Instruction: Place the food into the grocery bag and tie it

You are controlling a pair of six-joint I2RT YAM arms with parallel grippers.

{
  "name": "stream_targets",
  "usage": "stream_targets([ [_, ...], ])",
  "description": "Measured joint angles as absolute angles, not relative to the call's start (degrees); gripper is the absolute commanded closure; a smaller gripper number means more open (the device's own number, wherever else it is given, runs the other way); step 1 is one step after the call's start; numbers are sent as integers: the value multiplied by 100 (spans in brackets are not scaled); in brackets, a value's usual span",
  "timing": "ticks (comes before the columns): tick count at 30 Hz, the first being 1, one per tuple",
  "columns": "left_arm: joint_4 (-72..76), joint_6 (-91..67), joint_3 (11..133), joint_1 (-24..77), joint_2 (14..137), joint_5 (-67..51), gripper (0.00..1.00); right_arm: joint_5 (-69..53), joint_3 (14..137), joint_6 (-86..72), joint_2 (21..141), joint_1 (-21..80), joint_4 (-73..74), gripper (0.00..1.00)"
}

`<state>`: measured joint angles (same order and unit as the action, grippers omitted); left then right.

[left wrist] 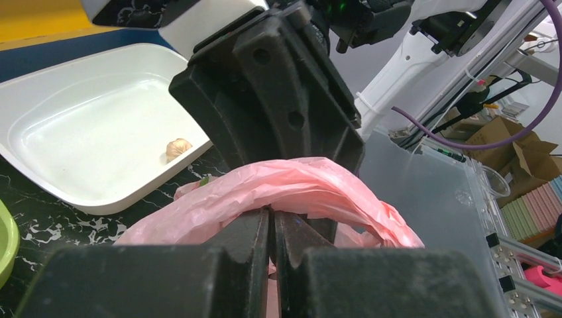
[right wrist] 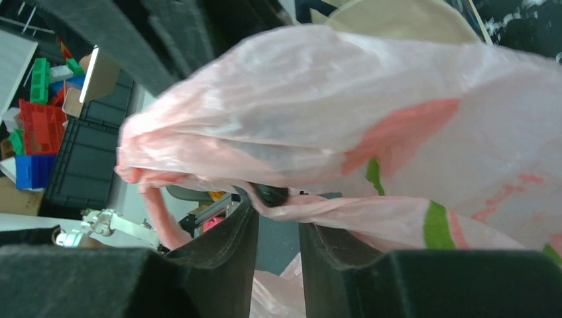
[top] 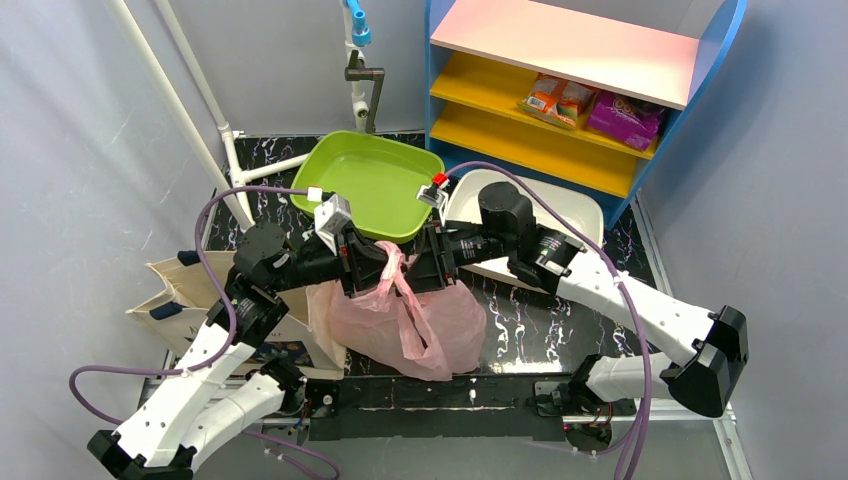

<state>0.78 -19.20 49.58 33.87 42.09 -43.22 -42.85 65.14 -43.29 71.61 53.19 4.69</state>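
Observation:
The pink grocery bag [top: 440,325] sits bulging at the table's near middle, its handles drawn up into a twisted bunch [top: 393,268] between both grippers. My left gripper [top: 372,264] is shut, with pink film pinched between its fingers [left wrist: 272,215] and a handle [left wrist: 298,185] arching over the tips. My right gripper [top: 428,262] faces it from the other side. Its jaws [right wrist: 277,222] stand apart, and a twisted handle strip [right wrist: 371,215] lies across the fingertips without being pinched. The bag's printed wall [right wrist: 318,112] fills that view. The food is hidden inside the bag.
A green bin [top: 375,180] and a white tray [top: 565,215] stand behind the bag; a small tan bulb [left wrist: 177,148] lies in the tray. The beige canvas tote [top: 185,300] lies at the left. A blue shelf unit [top: 580,90] with snack packs stands back right.

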Motion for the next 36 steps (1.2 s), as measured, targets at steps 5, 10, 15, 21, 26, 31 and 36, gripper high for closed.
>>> stream_targets([
  [5,-25,-1959,5052,3387,4217,-4241,100,-4322,6493,-4187,7161,5463,-191,50],
  [10,-193,-1988,5227,3387,4228,-4237,100,-4281,6383,-3972,7157,5649,-720,48],
  [15,-397,-1992,5389,3387,4296,-4233,100,-4080,6114,-3756,7107,5789,-1313,46],
  [21,-652,-1946,5629,3385,4462,-4241,100,-3850,5911,-3468,7100,5911,-1822,45],
  [26,-832,-1863,5920,3382,4609,-4331,100,-3684,5695,-3044,7083,6034,-2447,41],
  [31,-1004,-1778,6016,3398,4825,-4460,100,-3413,5015,-2628,6831,6090,-3194,41],
  [36,-1050,-1798,6016,3398,4912,-4541,100,-3173,4639,-2399,6726,6145,-3695,41],
])
